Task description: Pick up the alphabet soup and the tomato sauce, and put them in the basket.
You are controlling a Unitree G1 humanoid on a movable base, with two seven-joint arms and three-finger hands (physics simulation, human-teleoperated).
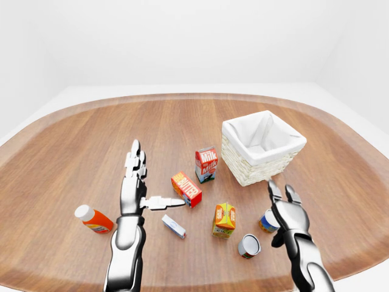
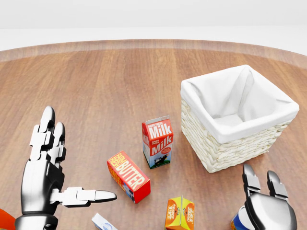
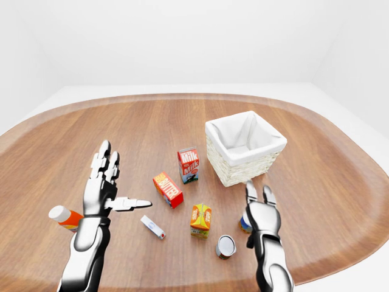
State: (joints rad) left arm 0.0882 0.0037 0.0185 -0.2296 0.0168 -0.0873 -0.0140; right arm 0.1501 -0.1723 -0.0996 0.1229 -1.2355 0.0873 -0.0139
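The alphabet soup can (image 1: 265, 221), with a blue and orange label, stands upright on the wooden table, half hidden by my right hand (image 1: 281, 196). That hand is open, fingers up, just right of the can and not closed round it. The tomato sauce can (image 1: 249, 245) lies on its side with its grey end facing the camera, below and left of the soup. The white-lined wicker basket (image 1: 255, 171) stands above them, to the right of the middle. My left hand (image 1: 149, 179) is open and empty at the left, thumb pointing at the butter box.
A milk carton (image 1: 206, 164), a red butter box (image 1: 186, 189), an orange juice carton (image 1: 224, 219) and a small white and blue box (image 1: 174, 226) lie between the hands, and an orange bottle with a white cap (image 1: 93, 219) lies to the left of my left hand. The table's rounded edge runs along the top.
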